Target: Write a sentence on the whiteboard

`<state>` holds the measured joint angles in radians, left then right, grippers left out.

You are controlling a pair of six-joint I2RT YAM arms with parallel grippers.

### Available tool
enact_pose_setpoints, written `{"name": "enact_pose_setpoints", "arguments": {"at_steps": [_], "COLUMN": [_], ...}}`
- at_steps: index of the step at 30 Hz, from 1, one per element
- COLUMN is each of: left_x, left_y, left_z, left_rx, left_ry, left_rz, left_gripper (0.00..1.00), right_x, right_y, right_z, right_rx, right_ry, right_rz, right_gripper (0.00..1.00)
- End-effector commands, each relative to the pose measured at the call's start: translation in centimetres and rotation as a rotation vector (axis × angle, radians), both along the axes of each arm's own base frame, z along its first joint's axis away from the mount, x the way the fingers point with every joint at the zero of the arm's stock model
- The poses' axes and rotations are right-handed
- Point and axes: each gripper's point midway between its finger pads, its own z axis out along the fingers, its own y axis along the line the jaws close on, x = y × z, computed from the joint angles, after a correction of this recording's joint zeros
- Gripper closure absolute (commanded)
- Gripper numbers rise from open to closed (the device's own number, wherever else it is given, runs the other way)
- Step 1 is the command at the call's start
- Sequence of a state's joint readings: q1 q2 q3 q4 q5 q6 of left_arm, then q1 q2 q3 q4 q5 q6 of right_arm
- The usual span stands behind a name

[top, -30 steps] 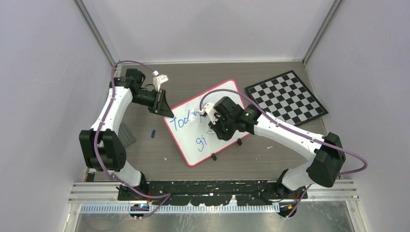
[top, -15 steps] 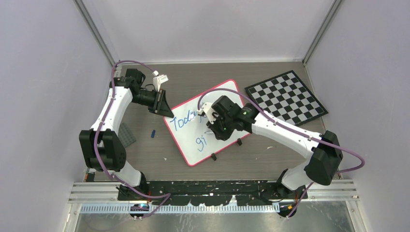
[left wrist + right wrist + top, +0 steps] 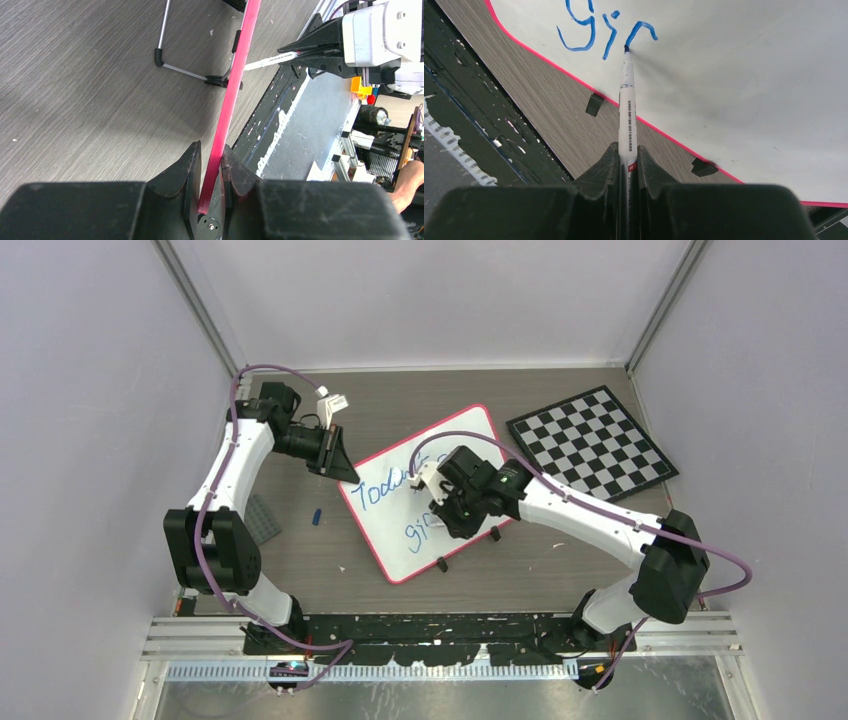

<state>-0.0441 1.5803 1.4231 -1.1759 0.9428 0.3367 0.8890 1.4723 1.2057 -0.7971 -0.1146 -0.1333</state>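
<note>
I have the grey wooden table in view, and the whiteboard sits askew at its middle with a thin pink frame all round. A black-and-white checkerboard lies flat just beside the whiteboard's far right corner.

My left gripper is at the whiteboard's left corner. In the wrist view that gripper has its jaws clamped on the whiteboard's pink edge, one finger against each face.

My right gripper hangs over the whiteboard's near half. Its jaws are pressed together on a white marker, which sticks straight out between them. The marker's tip touches the whiteboard at the foot of the "r" in a blue "gir". That word sits below a blue line starting "Tod".

A small blue piece lies left of the whiteboard, apart from it.
</note>
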Motion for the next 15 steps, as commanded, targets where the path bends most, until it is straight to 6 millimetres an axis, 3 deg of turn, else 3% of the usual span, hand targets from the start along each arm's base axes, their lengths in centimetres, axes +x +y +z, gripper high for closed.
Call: {"name": "enact_pose_setpoints", "arguments": {"at_steps": [1,8,15], "left_x": [0.4,0.4,0.4], "left_y": [0.5,0.5,0.6], "left_z": [-0.7,-0.8,-0.8], "left_rx": [0.061,0.062,0.065], "left_ry": [-0.009,-0.008,-0.008], "left_rz": [0.011,0.012,0.014], "left_gripper": [1.0,1.0,1.0], "right_x": [0.4,-0.8,-1.8], "right_y": [-0.5,-0.8,0.0], "right_z": [0.2,-1.6,-1.7], "right_rx": [0.001,-0.031,-0.036], "right_ry": [-0.038,0.008,0.021], "right_rz": [-0.007,0.014,0.06], "right_gripper": [1.0,1.0,1.0]}}
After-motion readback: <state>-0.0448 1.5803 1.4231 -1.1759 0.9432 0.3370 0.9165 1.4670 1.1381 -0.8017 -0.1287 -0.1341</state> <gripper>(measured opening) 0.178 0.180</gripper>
